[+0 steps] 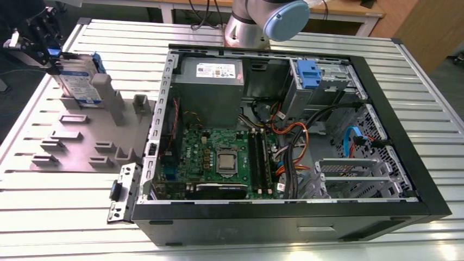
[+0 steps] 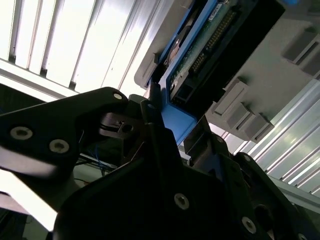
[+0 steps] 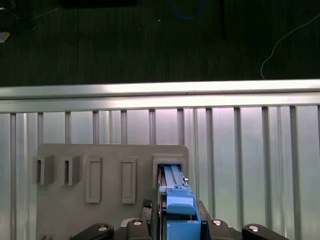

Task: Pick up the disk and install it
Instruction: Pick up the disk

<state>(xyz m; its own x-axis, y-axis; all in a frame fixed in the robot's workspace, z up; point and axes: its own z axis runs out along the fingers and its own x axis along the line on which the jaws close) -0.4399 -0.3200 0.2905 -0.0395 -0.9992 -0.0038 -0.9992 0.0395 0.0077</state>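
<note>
The disk (image 1: 78, 84), a silver-grey drive with a white-and-blue label in a blue bracket, stands upright on edge in a slot of the grey fixture plate (image 1: 80, 138) at the exterior view's far left. My gripper (image 1: 51, 57) reaches in from the left at the disk's upper end. In the first wrist view the blue bracket of the disk (image 3: 178, 202) sits between my black fingers (image 3: 150, 225), which press on it from both sides. The second wrist view shows the disk (image 2: 200, 47) from its circuit-board side, with my gripper (image 2: 167, 125) closed on the bracket's edge.
An open computer case (image 1: 427, 179) lies on the slatted metal table (image 1: 58, 217), showing motherboard, cables and power supply. A grey metal drive cage with a fixed blue handle (image 1: 308, 73) sits at its far right corner. The arm's base (image 1: 254, 24) stands behind the case.
</note>
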